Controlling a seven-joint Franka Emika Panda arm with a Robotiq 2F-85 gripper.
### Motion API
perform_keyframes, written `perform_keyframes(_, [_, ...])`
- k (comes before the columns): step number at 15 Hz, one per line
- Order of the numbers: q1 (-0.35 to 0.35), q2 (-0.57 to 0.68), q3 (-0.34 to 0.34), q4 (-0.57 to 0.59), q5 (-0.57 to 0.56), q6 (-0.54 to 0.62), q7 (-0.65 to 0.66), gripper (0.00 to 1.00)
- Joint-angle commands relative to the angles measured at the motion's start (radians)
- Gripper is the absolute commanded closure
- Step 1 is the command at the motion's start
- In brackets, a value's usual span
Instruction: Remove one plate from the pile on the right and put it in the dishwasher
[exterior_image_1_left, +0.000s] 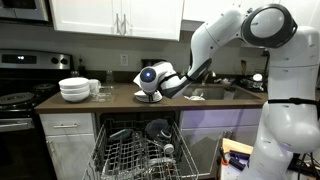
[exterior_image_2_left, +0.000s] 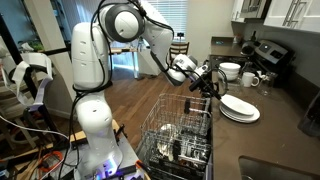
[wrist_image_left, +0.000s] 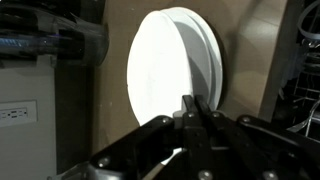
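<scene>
The pile (exterior_image_1_left: 148, 97) of flat white plates lies on the dark counter above the open dishwasher (exterior_image_1_left: 140, 150). It also shows in an exterior view (exterior_image_2_left: 240, 108) and fills the wrist view (wrist_image_left: 175, 65). My gripper (wrist_image_left: 196, 103) has its fingers nearly shut at the near rim of the pile, and the rim is between them. In the exterior views the gripper (exterior_image_1_left: 150, 82) (exterior_image_2_left: 207, 82) hangs just above and beside the pile. The dishwasher's upper wire rack (exterior_image_2_left: 180, 140) is pulled out and holds dishes.
A taller stack of white bowls (exterior_image_1_left: 75, 90) (exterior_image_2_left: 230, 71) and mugs (exterior_image_1_left: 97, 88) (exterior_image_2_left: 250, 79) stand further along the counter. The stove (exterior_image_1_left: 20, 100) (exterior_image_2_left: 270, 55) is beyond them. A sink (exterior_image_1_left: 215, 92) lies on the pile's other side.
</scene>
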Motion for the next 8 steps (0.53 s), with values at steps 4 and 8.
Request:
perform_keyframes(4, [0.012, -0.046, 0.011, -0.031, -0.041, -0.055, 0.04, 0.97])
perform_keyframes(8, [0.019, -0.053, 0.017, -0.035, -0.057, -0.092, 0.071, 0.97])
